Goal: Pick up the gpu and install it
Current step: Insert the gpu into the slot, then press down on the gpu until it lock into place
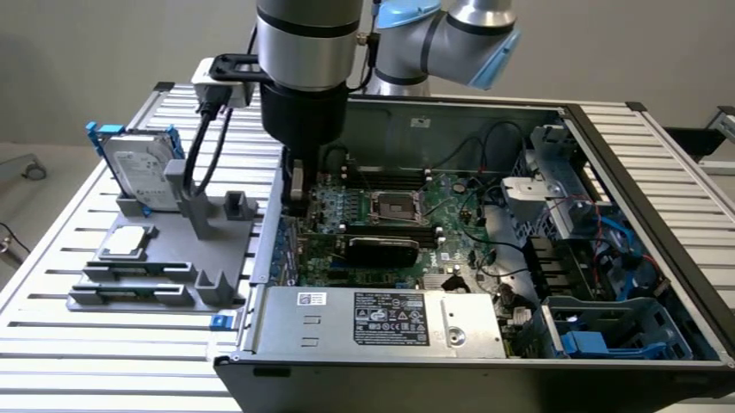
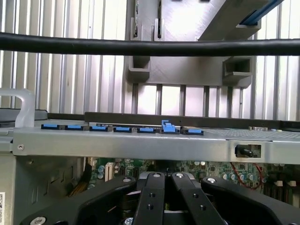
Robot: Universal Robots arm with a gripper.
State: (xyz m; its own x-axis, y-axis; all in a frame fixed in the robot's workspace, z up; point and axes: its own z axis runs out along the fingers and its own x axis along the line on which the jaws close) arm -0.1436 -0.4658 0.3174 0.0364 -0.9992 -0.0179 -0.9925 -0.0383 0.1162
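1. gpu [image 1: 383, 249]: I'm reading the black-shrouded block as the card. It's sitting inside the case [image 1: 391, 129], standing on edge on the motherboard [image 1: 466, 228] with its matte shroud face showing, just beside the empty CPU socket [image 1: 391, 206]. On edge is how a card meets a slot; I can't tell if it's fully seated.
2. gripper [image 1: 295, 202]: hanging upright over the case's rear wall, near the gpu but apart from it. The jaws are pressed together [image 2: 164, 177], and I'm not seeing anything pinched between them.
3. Blue plastic clips [image 2: 122, 128] are lining the bare sheet-metal rear wall, presumably for locking brackets.
4. Grey moulded fixture [image 1: 172, 258] on the slatted metal desk [image 1: 69, 344]: it's keeping the parts upright for side grasps. The silver hard drive [image 1: 140, 172] is standing in it, the square CPU chip [image 1: 126, 241] is lying flat, and one upright slot [image 1: 236, 206] is standing empty.
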